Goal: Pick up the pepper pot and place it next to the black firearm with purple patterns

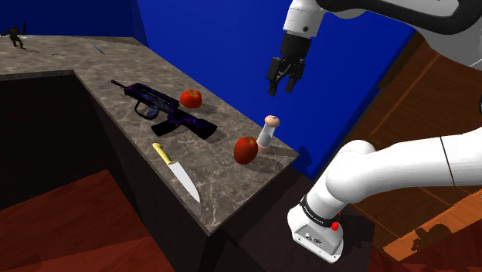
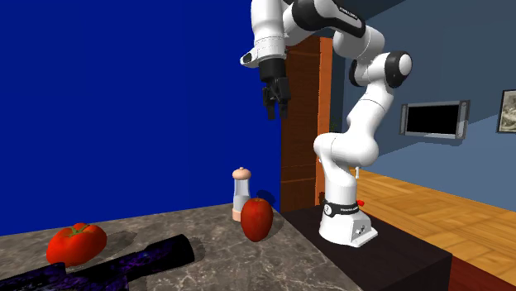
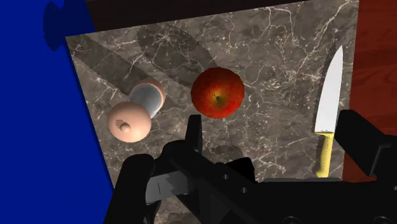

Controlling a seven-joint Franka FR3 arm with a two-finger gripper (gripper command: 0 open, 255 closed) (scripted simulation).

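The pepper pot (image 1: 268, 131) (image 2: 241, 192) (image 3: 137, 111) stands upright near the marble counter's corner; it has a pale pink knob and base and a grey middle. The black firearm with purple patterns (image 1: 162, 108) (image 2: 107, 264) lies flat farther along the counter, toward the shoulder view's left. My gripper (image 1: 283, 83) (image 2: 274, 107) (image 3: 277, 137) hangs well above the pot, pointing down. Its fingers (image 3: 194, 130) stand apart and hold nothing.
A red apple (image 1: 246, 150) (image 2: 257, 218) (image 3: 218, 93) sits right beside the pot. A tomato (image 1: 191, 98) (image 2: 76, 242) rests by the firearm. A yellow-handled knife (image 1: 176, 170) (image 3: 329, 108) lies near the counter's (image 1: 232, 193) front edge. A blue wall stands behind.
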